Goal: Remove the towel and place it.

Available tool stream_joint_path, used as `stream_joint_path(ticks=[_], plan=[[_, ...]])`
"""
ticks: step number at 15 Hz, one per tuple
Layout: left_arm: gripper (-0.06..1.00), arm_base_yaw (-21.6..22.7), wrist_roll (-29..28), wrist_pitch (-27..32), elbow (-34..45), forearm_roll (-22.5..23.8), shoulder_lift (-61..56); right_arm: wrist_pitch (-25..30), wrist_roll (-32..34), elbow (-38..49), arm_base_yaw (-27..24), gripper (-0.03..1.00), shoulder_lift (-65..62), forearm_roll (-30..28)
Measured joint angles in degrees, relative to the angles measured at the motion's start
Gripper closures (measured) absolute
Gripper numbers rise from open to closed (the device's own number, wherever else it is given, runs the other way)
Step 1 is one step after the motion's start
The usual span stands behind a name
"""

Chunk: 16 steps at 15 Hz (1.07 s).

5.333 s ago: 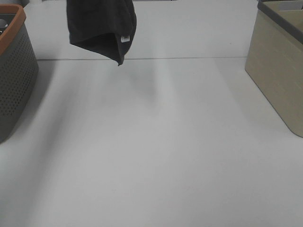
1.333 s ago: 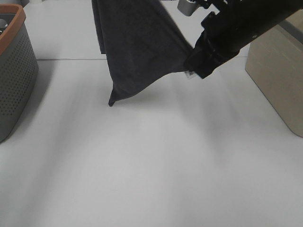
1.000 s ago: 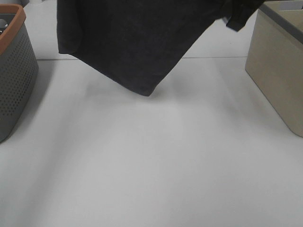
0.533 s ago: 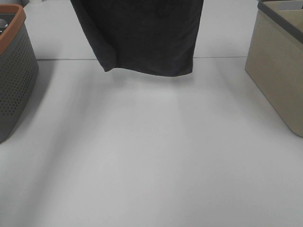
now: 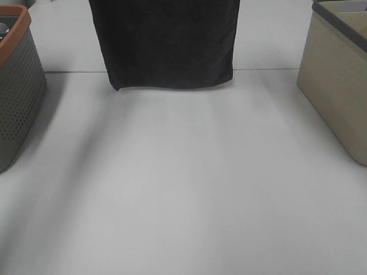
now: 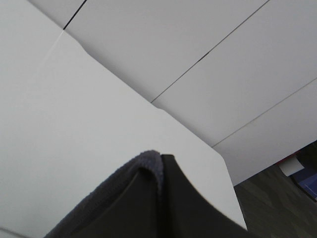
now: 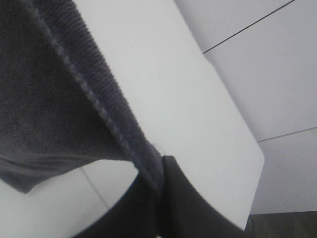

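1. Done, by the look of it: removal. Holding the towel up in the air, clear of the basket on the left and the bin on the right, touching neither.
2. Not yet done: placing. Hanging over the far part of the table, lower edge level and close above the surface, apparently not lying on it.
3. Pinching one top hem with the left gripper, jaws clenched on the cloth. Same with the right gripper, clenched on the stitched hem.
4. Left to do, as a judgement: lowering and letting go. Cannot tell whether onto the table or into the bin.
5. Dark charcoal terry, nubby looped pile, ribbed stitched border in the right wrist view. Limp, spread flat into a near rectangle, no folds seen.
6. Grey plastic wall full of small holes plus orange rim on the basket. Smooth beige sides and dark rim on the bin. Matte white tabletop with one thin seam across.
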Motion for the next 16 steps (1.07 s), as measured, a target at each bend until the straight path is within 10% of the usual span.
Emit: stream_joint_path(ticks=[6, 16], plan=[[0.94, -0.4, 0.0, -2.6, -6.7, 9.2, 6.9, -10.5, 4.5, 2.1, -2.3, 0.95, 1.0, 1.6], [0.94, -5.4, -30.3, -26.9, 46.2, 47.8, -7.4, -26.9, 7.6, 56.4, -2.9, 0.95, -17.7, 0.2]])
